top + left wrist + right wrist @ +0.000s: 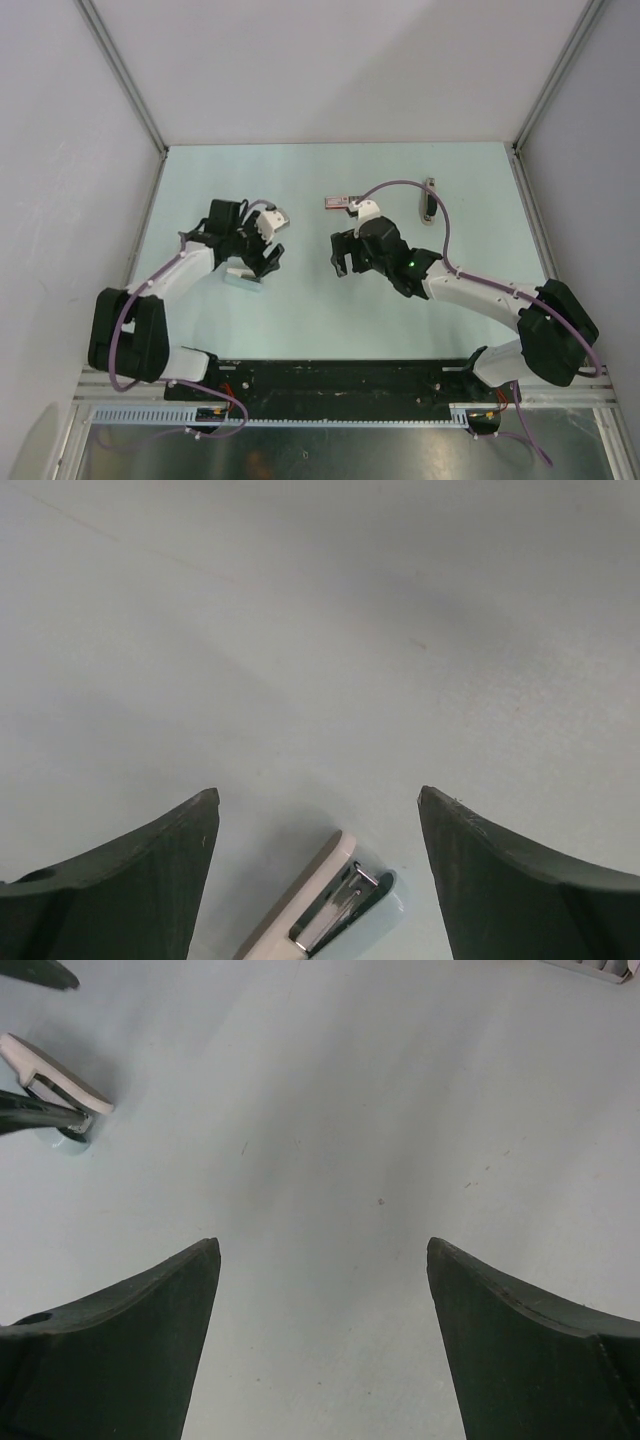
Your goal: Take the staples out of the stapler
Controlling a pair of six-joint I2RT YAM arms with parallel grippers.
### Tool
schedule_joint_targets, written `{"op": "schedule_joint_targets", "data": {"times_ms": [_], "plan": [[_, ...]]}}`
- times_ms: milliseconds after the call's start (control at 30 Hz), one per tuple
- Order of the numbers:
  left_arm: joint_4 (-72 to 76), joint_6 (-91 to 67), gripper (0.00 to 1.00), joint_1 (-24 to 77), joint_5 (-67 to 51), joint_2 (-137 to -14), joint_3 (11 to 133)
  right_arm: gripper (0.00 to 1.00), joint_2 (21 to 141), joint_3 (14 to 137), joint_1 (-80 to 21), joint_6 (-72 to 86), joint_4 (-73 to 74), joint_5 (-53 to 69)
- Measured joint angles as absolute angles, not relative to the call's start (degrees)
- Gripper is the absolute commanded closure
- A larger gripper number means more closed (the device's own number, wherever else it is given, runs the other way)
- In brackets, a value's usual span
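Note:
The stapler [318, 905] has a white top, a pale blue base and silver metal inside. It lies on the table right below my left gripper [318, 800], which is open with the stapler's nose between its fingers, not touching. From above, the stapler is a pale shape [243, 278] beside my left gripper [266, 256]. My right gripper [339, 256] is open and empty, a little to the right of it, facing left. The right wrist view shows the stapler [52, 1072] far ahead of the open right gripper [323, 1245]. I see no loose staples.
A flat pink-red box [343, 203] lies at the middle back. A slim dark-and-silver elongated object [428, 200] lies to its right. A pale ribbed edge [600, 966] shows at the top right of the right wrist view. White walls enclose the table [330, 320].

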State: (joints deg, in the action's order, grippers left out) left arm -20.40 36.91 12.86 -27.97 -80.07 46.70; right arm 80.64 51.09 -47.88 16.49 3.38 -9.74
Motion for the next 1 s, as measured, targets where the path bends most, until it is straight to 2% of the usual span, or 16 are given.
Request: {"op": "schedule_joint_targets", "data": {"times_ms": [233,400,633,900,1000], "plan": [[-20.1,33.4,0.11,12.8,-29.2,-72.1,48.6,0.01,80.9,51.1,-49.6,13.0,1.3,-8.4],[-20.0,30.5,0.1,9.4,-29.2,-68.6,48.2,0.01,87.1,53.5,-57.9,6.0,0.4,-9.0],[-21.1,25.3,0.1,2.2,-27.7,-68.5,46.2,0.01,105.2,68.1,-66.8,-4.1,1.1,-10.7],[-22.6,22.5,0.1,-4.5,-27.2,-67.8,44.8,0.01,119.9,83.7,-68.1,-10.9,2.1,-11.6],[-22.8,22.3,0.1,-7.0,-26.5,-67.6,44.2,0.05,122.8,87.3,-68.3,-11.9,3.5,-11.6]]}}
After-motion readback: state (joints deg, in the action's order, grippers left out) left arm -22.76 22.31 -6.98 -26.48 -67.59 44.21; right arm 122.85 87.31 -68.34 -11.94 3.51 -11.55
